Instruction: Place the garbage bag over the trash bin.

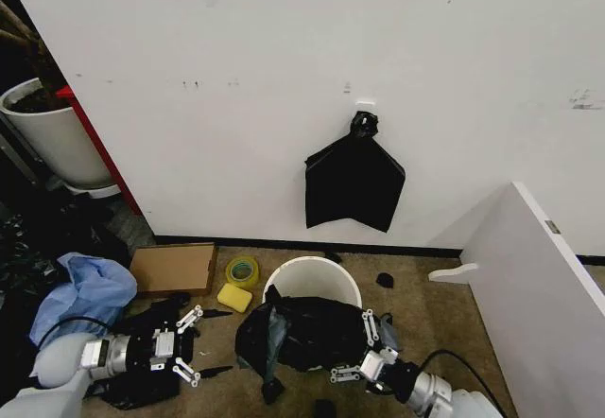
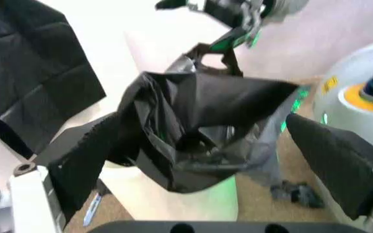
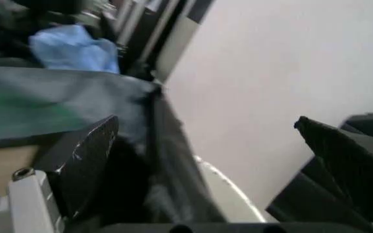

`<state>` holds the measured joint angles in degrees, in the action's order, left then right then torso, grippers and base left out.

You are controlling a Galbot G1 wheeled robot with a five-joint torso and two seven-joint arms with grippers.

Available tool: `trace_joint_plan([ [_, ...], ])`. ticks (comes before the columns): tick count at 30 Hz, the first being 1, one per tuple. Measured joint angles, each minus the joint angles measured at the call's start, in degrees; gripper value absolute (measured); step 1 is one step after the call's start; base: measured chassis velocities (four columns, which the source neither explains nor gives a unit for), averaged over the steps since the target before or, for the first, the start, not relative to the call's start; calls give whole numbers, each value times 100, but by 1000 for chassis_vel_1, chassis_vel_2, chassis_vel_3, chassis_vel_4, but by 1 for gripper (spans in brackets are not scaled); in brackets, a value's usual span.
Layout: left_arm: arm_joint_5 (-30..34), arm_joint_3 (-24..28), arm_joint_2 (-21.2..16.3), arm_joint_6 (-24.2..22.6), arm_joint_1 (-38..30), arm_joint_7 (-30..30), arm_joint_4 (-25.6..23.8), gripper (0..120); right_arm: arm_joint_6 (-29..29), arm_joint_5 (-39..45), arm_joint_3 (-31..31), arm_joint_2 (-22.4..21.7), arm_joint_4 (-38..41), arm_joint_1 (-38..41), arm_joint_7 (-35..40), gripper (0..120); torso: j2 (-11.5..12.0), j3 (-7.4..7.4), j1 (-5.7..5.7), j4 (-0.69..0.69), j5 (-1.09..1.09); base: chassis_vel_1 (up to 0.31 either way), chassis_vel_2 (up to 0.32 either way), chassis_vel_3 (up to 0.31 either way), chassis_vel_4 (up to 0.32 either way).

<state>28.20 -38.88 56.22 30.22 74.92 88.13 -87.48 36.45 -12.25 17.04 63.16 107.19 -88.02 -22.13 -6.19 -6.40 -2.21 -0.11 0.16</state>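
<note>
Left arm enters low from the robot's left, forearm near level, wrist straight. The left gripper (image 1: pixel 210 342) points across toward the right arm, its two fingers spread wide with nothing between them. Right arm enters low from the robot's right, forearm angled up and inward. The right gripper (image 1: pixel 356 346) faces back toward the left gripper, fingers likewise spread apart, one above the other. Both grippers sit at a similar height, well apart.

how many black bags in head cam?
2: the garbage bag draped on the trash bin's near rim, and a flat bag hanging on the wall. More may hide in the left clutter.
</note>
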Motion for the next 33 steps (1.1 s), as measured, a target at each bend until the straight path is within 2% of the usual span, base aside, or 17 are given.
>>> trace_joint_plan([
  [2, 41, 11, 13, -22, -56, 4, 63, 100, -143, -236, -231, 21, -117, 218, 435, 100, 0, 0, 0, 0, -2, 0, 0, 0, 0],
  [4, 363, 40, 5, -143, -76, 4, 122, 100, -437, 7, -465, 0, -187, 501, 743, 100, 0, 0, 0, 0, -1, 0, 0, 0, 0],
  [5, 900, 7, -59, -283, -117, 0, 256, 100, -621, 785, -529, -115, -145, 701, 578, 100, 0, 0, 0, 0, -1, 0, 0, 0, 0],
  [6, 900, 7, -59, -283, -117, 0, 256, 100, -621, 785, -529, -115, -145, 701, 578, 100, 0, 0, 0, 0, -1, 0, 0, 0, 0],
  [7, 1252, -48, -79, -359, -144, -9, 341, 100, -790, 1477, -569, -235, -40, 782, 383, 100, 0, 0, 0, 0, 0, 0, 0, 0, 0],
  [8, 1660, -114, -65, -403, -155, -171, 405, 100, -1202, 2340, -674, -404, 149, 887, 425, 100, 0, 0, 0, -1, -1, 0, 0, 0, 0],
  [9, 1795, -121, -47, -371, -139, -391, 407, 100, -1433, 2660, -743, -466, 232, 951, 594, 100, 0, 0, 0, -1, -1, 0, 0, 0, 0],
  [12, 2195, 89, 147, 89, 100, -1970, 150, 100, -2922, 3890, -994, -581, 342, 1542, 2120, 100, 0, 1, 0, 0, 0, 0, 0, 0, 0],
  [14, 2201, 121, 172, 144, 124, -2085, 119, 100, -3115, 3977, -1013, -579, 295, 1652, 2248, 100, 0, 0, 0, 0, -1, 0, 0, 0, 0],
  [17, 2059, 356, 519, 547, 382, -2689, -279, 100, -4769, 4556, -1216, -527, -205, 2518, 2643, 100, 0, 0, -1, 0, 2, 0, 0, 0, 0],
  [19, 1964, 400, 697, 631, 444, -2729, -397, 100, -5287, 4606, -1311, -504, -384, 2785, 2523, 100, 0, 0, 0, 2, 1, 0, 0, 0, 0],
  [22, 1731, 414, 891, 760, 476, -2781, -409, 100, -5725, 4311, -1575, -483, -777, 3243, 1649, 100, 0, 0, -1, 0, 2, 0, 0, 0, 0],
  [24, 1693, 412, 901, 784, 481, -2787, -384, 100, -5779, 4259, -1614, -484, -830, 3306, 1427, 100, 0, 0, -1, 0, 1, 0, 0, 0, 0],
  [25, 1628, 396, 910, 832, 492, -2797, -337, 100, -5877, 4077, -1685, -493, -956, 3406, 893, 100, 0, 0, -1, 1, -2, 0, 0, 0, 0],
  [26, 1610, 384, 912, 849, 497, -2799, -321, 100, -5898, 3992, -1703, -496, -1001, 3428, 731, 100, 0, 0, -1, 2, -2, 0, 0, 0, 0],
  [28, 1575, 302, 923, 916, 531, -2813, -293, 100, -5857, 3259, -1809, -494, -1310, 3540, -85, 100, 0, 0, 0, -1, 0, 0, 0, 0, 0],
  [33, 1500, 234, 984, 1005, 597, -2844, -310, 100, -5724, 2906, -1973, -355, -1724, 3752, -59, 100, 0, 1, 0, -1, -2, 0, 0, 0, 0],
])
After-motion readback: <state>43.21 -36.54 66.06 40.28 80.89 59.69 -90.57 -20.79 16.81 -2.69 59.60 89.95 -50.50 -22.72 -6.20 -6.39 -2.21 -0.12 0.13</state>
